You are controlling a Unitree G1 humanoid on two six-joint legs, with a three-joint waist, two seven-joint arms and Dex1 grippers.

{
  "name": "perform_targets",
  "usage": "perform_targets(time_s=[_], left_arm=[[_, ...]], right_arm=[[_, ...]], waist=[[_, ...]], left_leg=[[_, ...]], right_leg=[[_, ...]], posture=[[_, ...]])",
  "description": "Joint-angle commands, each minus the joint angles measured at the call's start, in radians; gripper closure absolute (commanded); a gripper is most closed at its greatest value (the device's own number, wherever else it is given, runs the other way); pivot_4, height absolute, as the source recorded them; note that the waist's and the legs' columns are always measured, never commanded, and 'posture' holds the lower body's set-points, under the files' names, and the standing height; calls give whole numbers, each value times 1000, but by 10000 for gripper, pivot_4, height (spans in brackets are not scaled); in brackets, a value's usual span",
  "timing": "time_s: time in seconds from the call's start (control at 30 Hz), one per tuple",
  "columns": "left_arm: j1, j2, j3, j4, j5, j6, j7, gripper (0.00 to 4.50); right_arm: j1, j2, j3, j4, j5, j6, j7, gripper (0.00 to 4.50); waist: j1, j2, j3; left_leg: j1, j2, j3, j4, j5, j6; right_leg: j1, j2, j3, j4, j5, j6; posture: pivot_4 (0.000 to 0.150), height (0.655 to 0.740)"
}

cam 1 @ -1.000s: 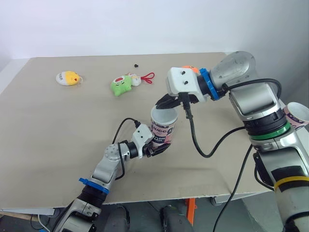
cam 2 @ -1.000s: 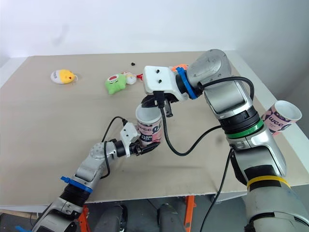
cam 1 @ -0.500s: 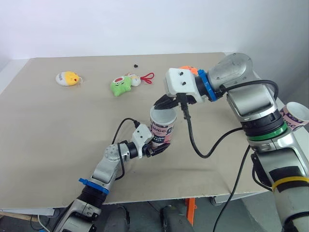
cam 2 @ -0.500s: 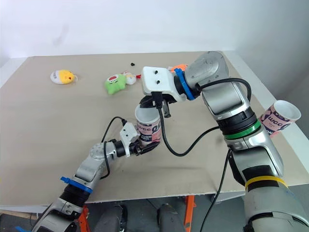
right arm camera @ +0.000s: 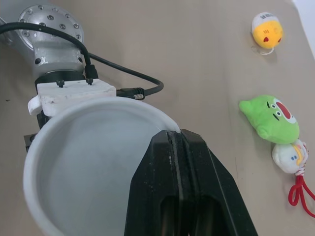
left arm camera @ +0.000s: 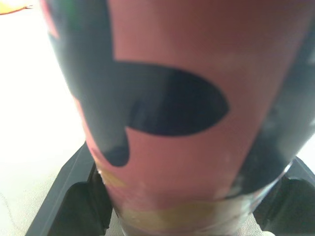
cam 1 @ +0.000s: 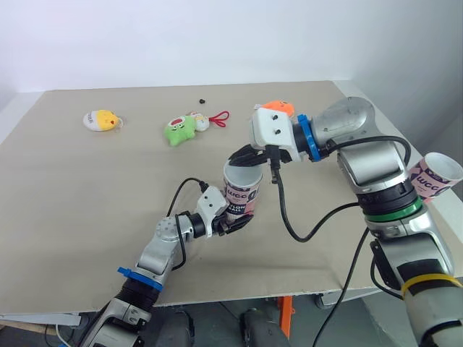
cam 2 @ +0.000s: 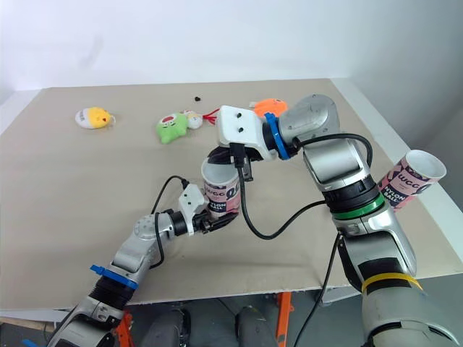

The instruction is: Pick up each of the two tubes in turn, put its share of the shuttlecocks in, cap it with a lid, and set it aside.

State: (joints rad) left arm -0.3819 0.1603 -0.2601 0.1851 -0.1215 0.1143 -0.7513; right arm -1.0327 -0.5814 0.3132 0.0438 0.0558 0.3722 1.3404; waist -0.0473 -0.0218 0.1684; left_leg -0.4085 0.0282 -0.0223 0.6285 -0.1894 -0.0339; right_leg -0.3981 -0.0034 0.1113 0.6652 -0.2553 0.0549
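"While the left gripper (cam 1: 230, 224) clamps the tube (cam 1: 242, 189) low down, where is it?"

"Upright, over the table's (cam 1: 87, 188) front middle. Right gripper (cam 1: 244, 156) sits at its open rim, fingers (right arm camera: 187, 187) pressed together."

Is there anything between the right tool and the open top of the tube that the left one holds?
Nothing visible. The right tool hangs at the rim of the tube, whose mouth is uncapped; the left tool grips its lower part.

"UCC" on the pink tube (cam 1: 434, 177) at far right (first letter uncertain, smaller print unreadable)
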Motion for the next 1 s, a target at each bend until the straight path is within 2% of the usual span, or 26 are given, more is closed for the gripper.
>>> perform_targets(time_s=[0.03,0.43,0.5,0.53,0.73,1.0], left_arm=[[30,5,-33,45,22,38,-5,15254],[37,9,-35,37,22,41,-4,15254],[38,9,-36,35,22,42,-5,15254],[38,9,-36,34,21,42,-5,15254],[34,8,-38,38,20,41,-5,15254],[33,9,-38,39,19,41,-7,15254]], right_arm=[[32,23,45,8,5,3,9,44506],[43,29,37,31,1,-48,25,44506],[25,23,27,28,7,-47,32,37965],[17,18,23,26,9,-46,36,36188],[-41,-1,0,32,9,-46,38,6625],[-174,-48,-50,55,25,-57,60,6625]], waist=[[0,0,-1],[0,-3,-17],[0,-3,-17],[0,-3,-16],[0,-3,-16],[1,-2,-14]], left_leg=[[0,0,0,0,0,0],[3,0,0,-6,0,0],[3,0,0,-6,0,0],[2,0,0,-6,0,0],[1,0,-1,-7,-1,-1],[-1,-1,-1,-7,-1,-2]], right_leg=[[0,0,0,0,0,0],[0,0,0,0,-3,-3],[0,0,0,0,-3,-2],[0,0,0,0,-3,-2],[0,0,0,0,-5,-2],[-2,0,0,-1,-5,-1]], posture=[[1500,7400],[1500,7400],[1500,7400],[1500,7400],[1500,7400],[1500,7400]])
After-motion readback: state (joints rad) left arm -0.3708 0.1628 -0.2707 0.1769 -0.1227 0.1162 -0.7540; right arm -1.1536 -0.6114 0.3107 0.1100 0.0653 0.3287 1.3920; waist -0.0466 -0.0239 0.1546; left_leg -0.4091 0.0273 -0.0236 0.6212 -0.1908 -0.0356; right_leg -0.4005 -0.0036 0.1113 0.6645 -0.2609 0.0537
